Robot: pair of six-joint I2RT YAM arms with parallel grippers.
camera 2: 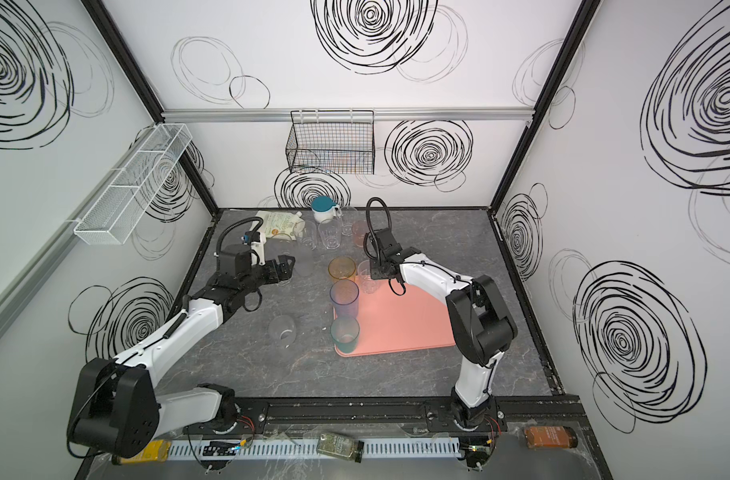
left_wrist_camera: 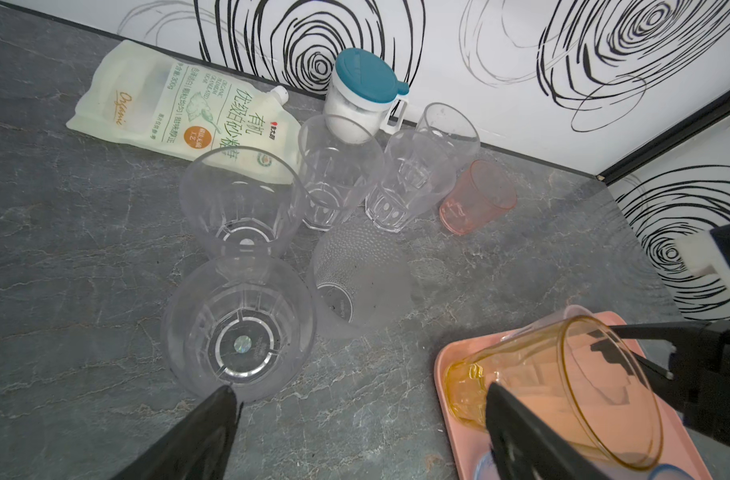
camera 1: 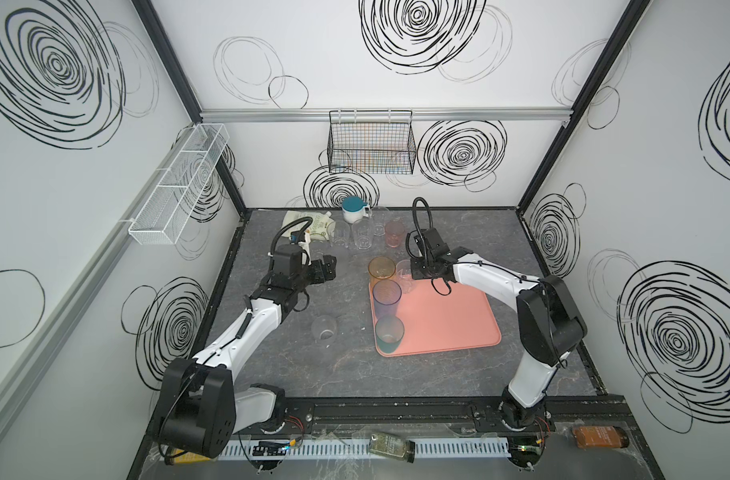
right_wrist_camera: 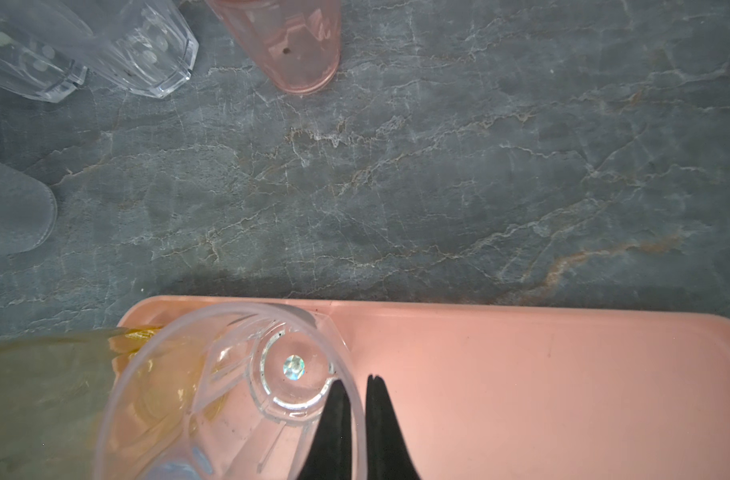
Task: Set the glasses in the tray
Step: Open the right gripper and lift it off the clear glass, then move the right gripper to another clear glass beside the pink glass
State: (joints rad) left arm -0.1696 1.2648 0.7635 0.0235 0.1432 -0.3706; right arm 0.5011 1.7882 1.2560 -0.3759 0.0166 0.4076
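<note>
Right gripper (right_wrist_camera: 355,382) up close: jaws pressed together on the wall of a clear glass (right_wrist_camera: 293,368), one finger inside the rim, one outside. That glass is over the tray (right_wrist_camera: 521,374) at its far-left corner, right by the amber glass (camera 1: 382,268). I cannot tell if the two touch, or if the base is down on the tray floor.

Step in hand, as I read it, is placing this glass. The next move calls for seating the base flat, spreading the jaws, then lifting straight up so the inner finger clears the rim and nothing bumps the amber one (thin walls, probably tips easily).

Along the tray's left edge stand the amber glass, blue glass (camera 1: 387,293) and teal glass (camera 1: 390,330); the rest of the tray is bare.

Left gripper (left_wrist_camera: 361,390) hangs off the tray's far-left side, jaws spread wide, holding nothing, one fingertip (left_wrist_camera: 217,409) near a second clear glass (left_wrist_camera: 238,332). A cluster including a pink glass (left_wrist_camera: 477,197) waits beyond the tray's far edge, and a lone glass (camera 1: 324,328) stands off its left edge.
</note>
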